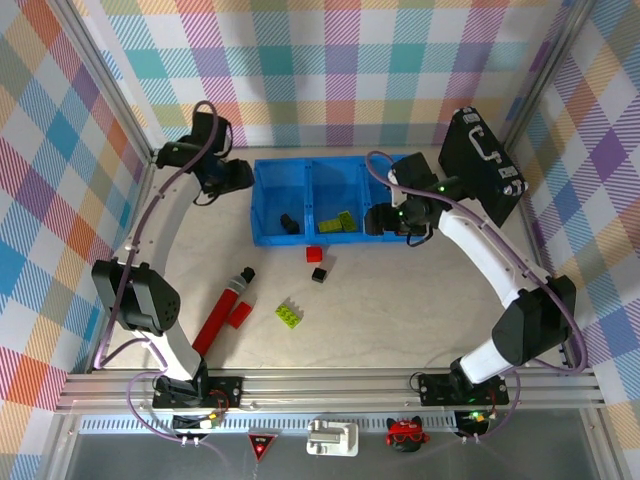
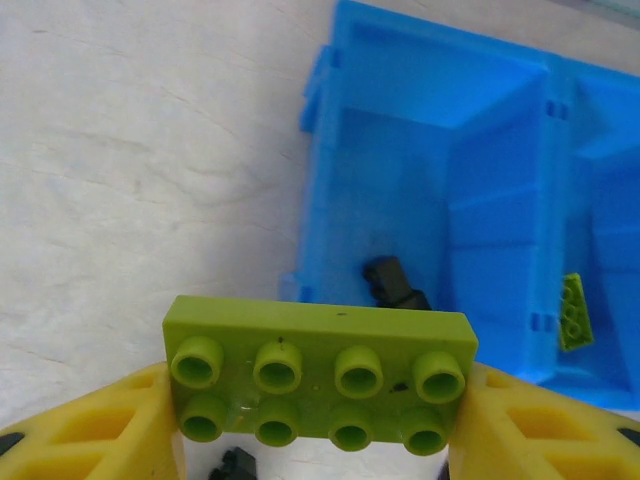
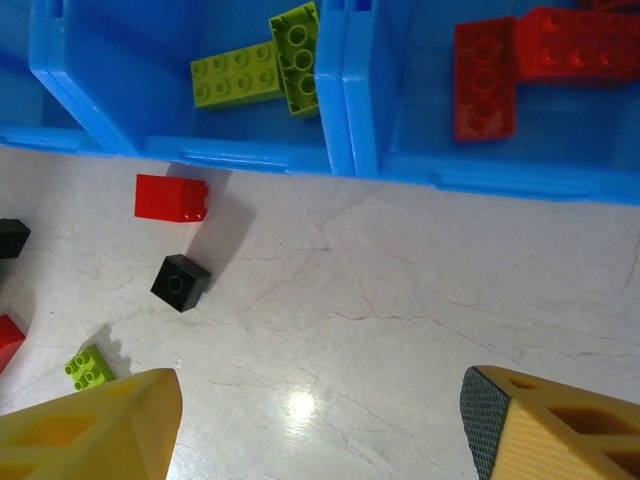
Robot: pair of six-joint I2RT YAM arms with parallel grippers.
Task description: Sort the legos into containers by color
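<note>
My left gripper [image 2: 315, 412] is shut on a lime green two-by-four lego [image 2: 320, 378], held just left of the containers [image 1: 300, 164], where the gripper [image 1: 238, 178] hovers. The left bin [image 2: 500, 200] holds a black lego [image 2: 395, 284]. Two green legos [image 3: 260, 68] lie in the middle bin and red legos [image 3: 520, 58] in the right one. My right gripper [image 1: 384, 220] stands open over bare table in front of the bins, its jaws [image 3: 320, 420] wide with nothing between them. Loose on the table lie a red lego [image 3: 171, 197], a black lego [image 3: 181, 282] and a small green lego [image 3: 89, 367].
A long red cylinder with a black tip [image 1: 225, 308] lies at the front left, with a red lego [image 1: 240, 316] beside it. A black hard case [image 1: 480, 162] stands at the back right. Plaid walls close in the table on three sides.
</note>
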